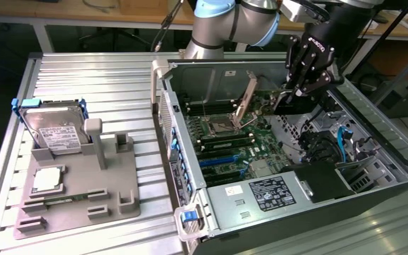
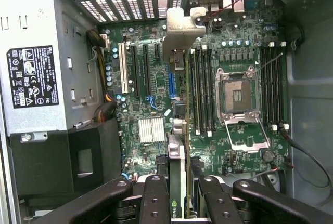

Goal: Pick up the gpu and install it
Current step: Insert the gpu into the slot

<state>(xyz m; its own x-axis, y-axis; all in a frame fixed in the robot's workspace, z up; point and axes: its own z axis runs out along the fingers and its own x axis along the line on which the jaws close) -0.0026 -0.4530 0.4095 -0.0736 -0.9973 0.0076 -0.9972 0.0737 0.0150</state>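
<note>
Over the motherboard (image 2: pixel 148 107), claw (image 2: pixel 181 195) tight around gpu (image 2: pixel 177 154)

Even, bright room light; soft shadows inside the computer case (image 1: pixel 218 74).

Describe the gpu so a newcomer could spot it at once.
Start at the open computer case on the exterior view's right. Above its motherboard hangs the black pincer, clamped on the gpu: a thin black card with a silver end bracket, unlike the hard drive with blue handles on the grey stand.
</note>
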